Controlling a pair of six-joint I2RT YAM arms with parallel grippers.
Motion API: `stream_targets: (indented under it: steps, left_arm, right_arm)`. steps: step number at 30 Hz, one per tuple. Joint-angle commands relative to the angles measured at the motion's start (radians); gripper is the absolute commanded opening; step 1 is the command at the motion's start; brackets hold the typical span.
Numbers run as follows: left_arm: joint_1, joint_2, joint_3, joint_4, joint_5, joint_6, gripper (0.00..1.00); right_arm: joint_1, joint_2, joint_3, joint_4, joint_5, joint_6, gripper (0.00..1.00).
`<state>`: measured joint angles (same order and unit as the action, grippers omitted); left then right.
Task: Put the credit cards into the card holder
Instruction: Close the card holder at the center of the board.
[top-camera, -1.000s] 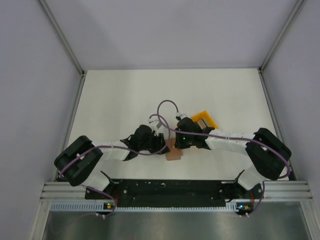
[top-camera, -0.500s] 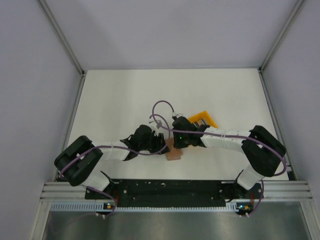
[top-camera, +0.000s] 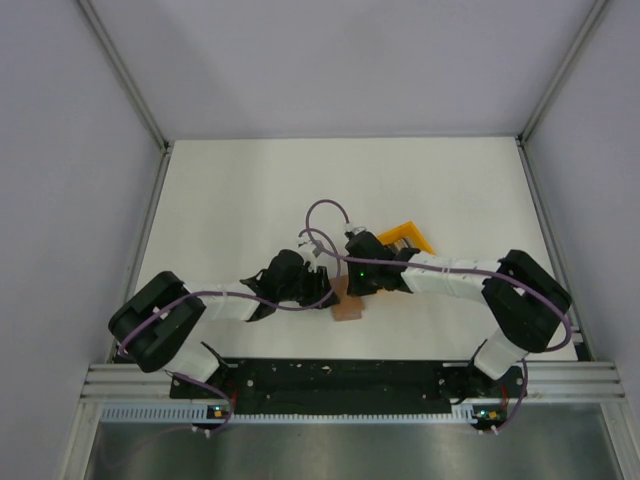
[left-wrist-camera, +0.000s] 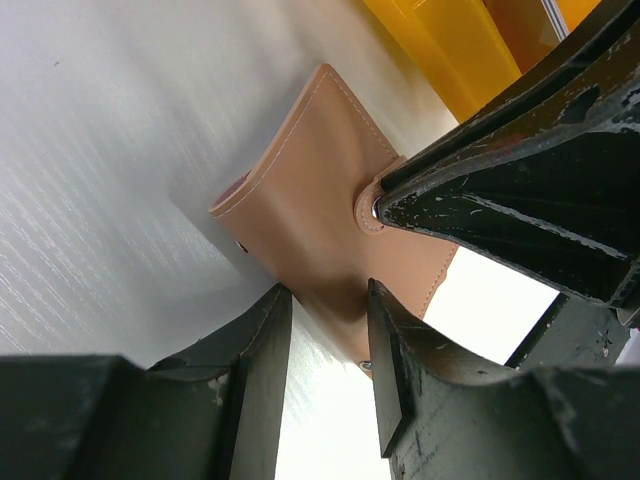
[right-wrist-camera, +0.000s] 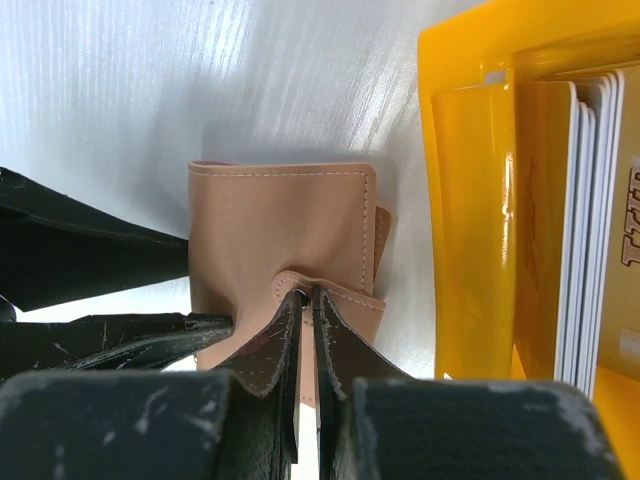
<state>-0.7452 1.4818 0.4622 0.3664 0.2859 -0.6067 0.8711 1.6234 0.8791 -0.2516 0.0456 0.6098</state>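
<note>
The tan card holder (right-wrist-camera: 270, 220) lies closed on the white table, between the two arms (top-camera: 347, 310). My left gripper (left-wrist-camera: 328, 300) is part open at the holder's near edge (left-wrist-camera: 310, 190), one finger on each side. My right gripper (right-wrist-camera: 306, 292) is shut on the holder's snap tab, its tips meeting at the small metal stud. The credit cards (right-wrist-camera: 585, 230) stand on edge as a stack of white and grey edges inside the yellow tray (right-wrist-camera: 470, 200), to the right of the holder.
The yellow tray (top-camera: 408, 238) sits just behind and right of the right gripper (top-camera: 352, 285). Grey walls and metal frame rails enclose the table on three sides. A purple cable loops above the two wrists.
The right arm has shifted slightly left toward the card holder and its jaws have closed on the snap tab. The left gripper has stayed part open without moving.
</note>
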Motion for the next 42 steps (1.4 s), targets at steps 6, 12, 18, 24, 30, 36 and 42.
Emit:
stream_targets:
  steps: [6, 12, 18, 24, 30, 36, 42]
  left_arm:
    - [-0.013, 0.014, 0.000, -0.047, -0.002, 0.021, 0.41]
    - [-0.013, 0.009, 0.000, -0.046, -0.007, 0.021, 0.40]
    - [-0.013, -0.002, -0.003, -0.057, -0.028, 0.015, 0.40]
    - [-0.013, -0.009, -0.007, -0.061, -0.045, 0.007, 0.41]
    - [-0.013, -0.008, -0.010, -0.052, -0.042, 0.002, 0.42]
    - [-0.013, -0.014, -0.014, -0.047, -0.045, 0.001, 0.42]
    - [-0.013, -0.017, -0.014, -0.047, -0.044, 0.002, 0.42]
  right_arm:
    - [-0.027, 0.159, -0.040, -0.069, 0.082, -0.045, 0.00]
    - [-0.027, 0.159, -0.048, -0.084, 0.100, -0.042, 0.00]
    - [-0.027, 0.043, -0.058, -0.045, 0.074, -0.050, 0.00]
    - [-0.026, -0.180, -0.106, 0.048, 0.053, -0.062, 0.10]
    - [-0.027, -0.232, -0.103, 0.055, 0.040, -0.074, 0.14]
    - [-0.021, -0.163, -0.095, 0.080, -0.001, -0.061, 0.14]
    - [-0.011, -0.106, -0.069, 0.095, -0.010, -0.061, 0.14]
